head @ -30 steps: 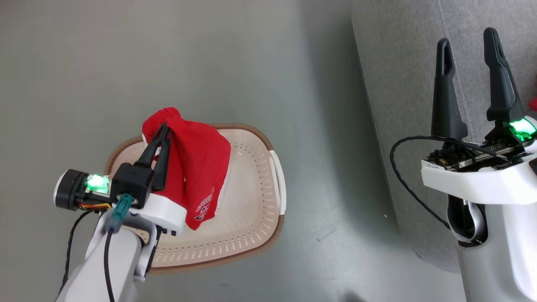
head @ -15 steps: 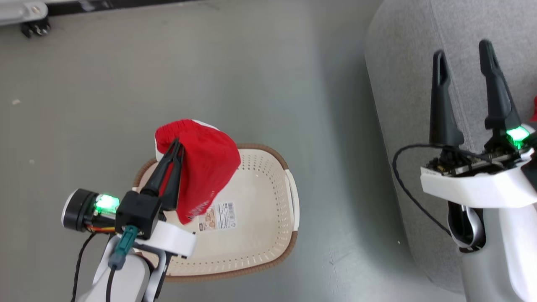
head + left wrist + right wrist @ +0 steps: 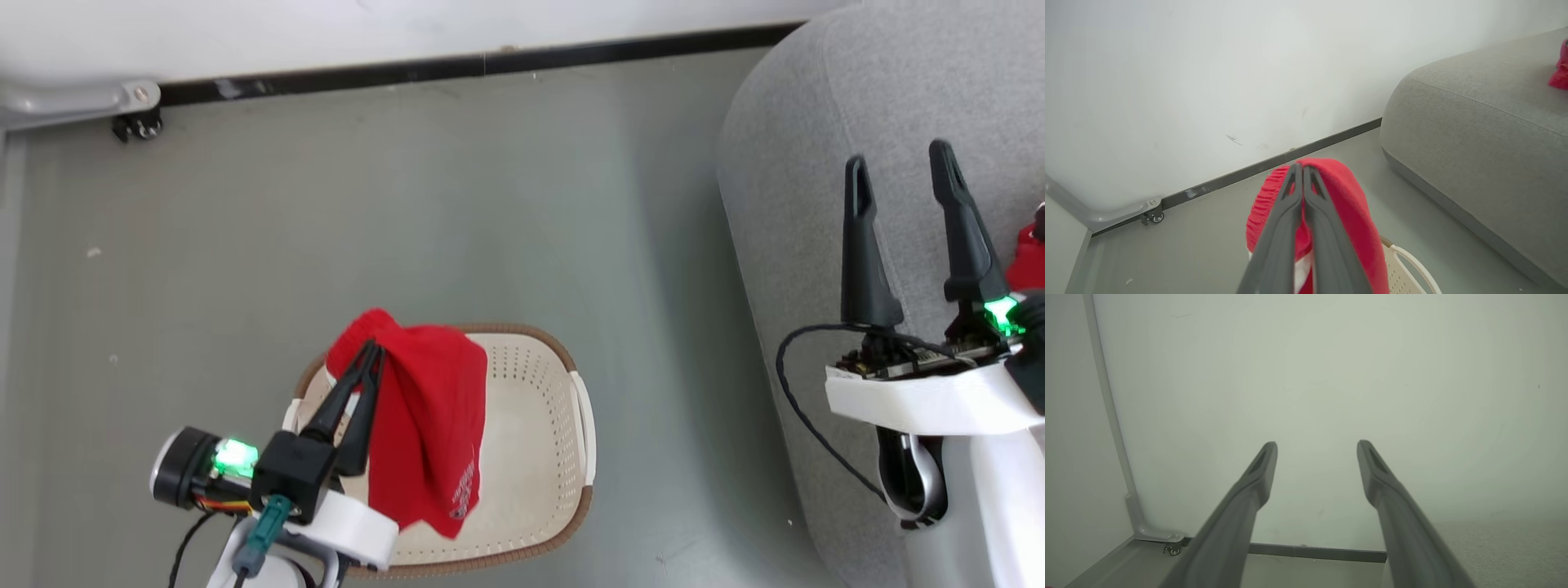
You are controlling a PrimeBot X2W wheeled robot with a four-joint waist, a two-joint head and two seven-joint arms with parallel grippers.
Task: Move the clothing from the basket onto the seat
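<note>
Castor foot and its grey frame leg sit at the far left against the wall, well apart from the work. Nearer and to the right, the left tool points away toward the wall. Its two dark fingers are pressed together on a fold of the red shorts. The pinch is by the gathered waistband, so the rest of the cloth drapes down on the right of the fingers and hangs free, with white lettering at its low corner. That high hold looks chosen to lift the hem out of the basket. The shorts hang above the basket's left half, and I cannot tell whether their lowest corner touches the near rim or clears it. The visible part of the perforated bottom is bare. The left forearm rises from the near edge, wrist angled so the fingers lean a little to the right.

Bare floor lies between the basket and the sofa, so the load probably has a sideways carry to the right ahead of it. Over the sofa's left edge the right tool points about level toward the wall with its fingers spread wide and nothing between them. Its forearm is behind it, apparently parked out of the way. At the far right a second red garment lies on the cushion, just beside that tool.
</note>
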